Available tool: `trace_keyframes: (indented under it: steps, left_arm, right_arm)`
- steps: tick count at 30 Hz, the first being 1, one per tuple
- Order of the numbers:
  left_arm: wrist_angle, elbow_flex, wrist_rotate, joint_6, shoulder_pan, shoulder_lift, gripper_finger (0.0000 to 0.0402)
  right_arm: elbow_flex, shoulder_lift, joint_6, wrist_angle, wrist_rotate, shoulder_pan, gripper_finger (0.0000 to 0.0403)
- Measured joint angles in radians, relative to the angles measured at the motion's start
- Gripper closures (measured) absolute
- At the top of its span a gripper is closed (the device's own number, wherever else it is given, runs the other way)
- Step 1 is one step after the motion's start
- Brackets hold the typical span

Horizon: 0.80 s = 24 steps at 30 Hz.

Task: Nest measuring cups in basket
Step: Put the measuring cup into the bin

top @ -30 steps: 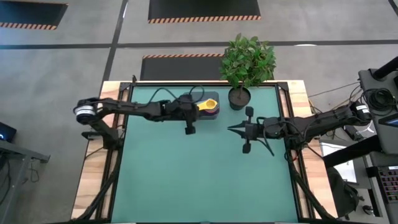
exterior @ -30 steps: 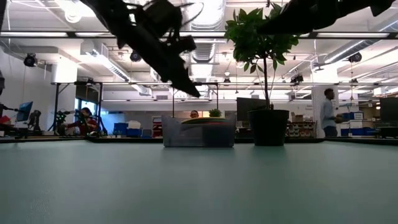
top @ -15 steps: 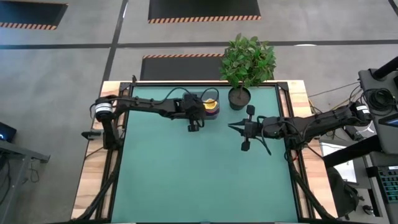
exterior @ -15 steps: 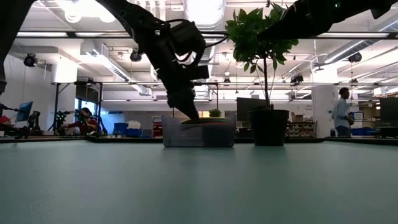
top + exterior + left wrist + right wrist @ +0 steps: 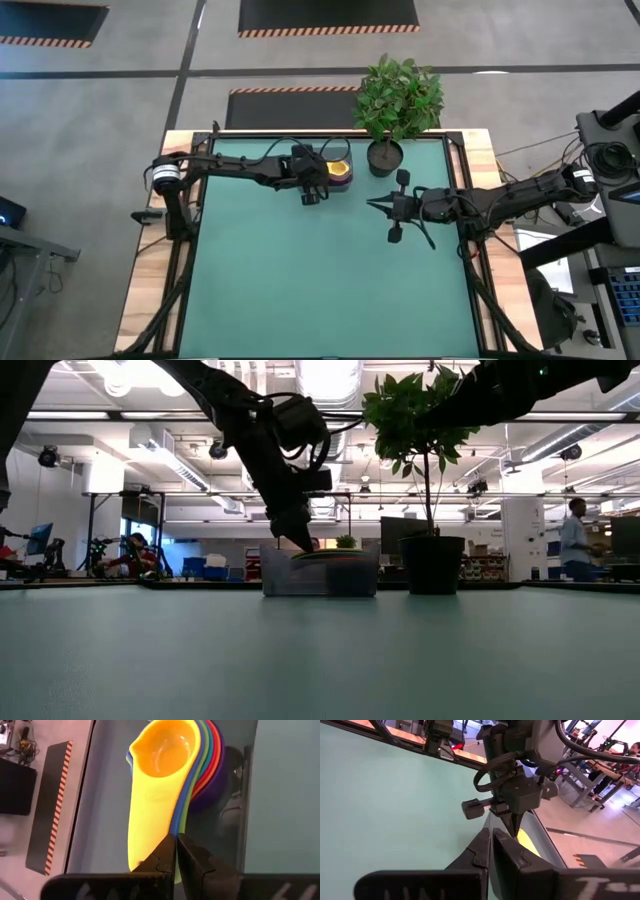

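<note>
Hovering over nested measuring cups (image 5: 172, 765) in basket (image 5: 320, 573): left gripper (image 5: 176, 851), fingers together, holding nothing.

- The table (image 5: 320, 270) is lit evenly from above; only faint shadows are cast on it.
- In the low view, glare is given off by ceiling lights (image 5: 325, 375), and the arms are reduced to silhouettes.
- The yellow cup (image 5: 160, 780) is rendered slightly soft.
</note>
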Motion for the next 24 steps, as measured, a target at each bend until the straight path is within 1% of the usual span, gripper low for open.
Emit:
trace_keyframes:
  steps: [4, 11, 14, 24]
  left_arm:
    - [-0.002, 0.000, 0.002, 0.000, 0.000, -0.002, 0.0402]
    - [-0.019, -0.001, 0.090, 0.019, -0.002, -0.012, 0.0402]
    - [-0.035, -0.002, 0.095, 0.044, -0.002, -0.008, 0.0402]
    - [-0.019, -0.014, 0.085, 0.046, 0.005, 0.001, 0.0402]
  right_arm:
    - [0.000, 0.000, 0.000, 0.000, 0.000, 0.000, 0.0394]
    - [-0.001, 0.000, 0.000, 0.000, 0.000, 0.000, 0.0394]
    - [-0.001, 0.000, 0.000, -0.001, 0.000, 0.000, 0.0394]
    - [-0.001, 0.000, -0.001, 0.000, 0.000, 0.000, 0.0394]
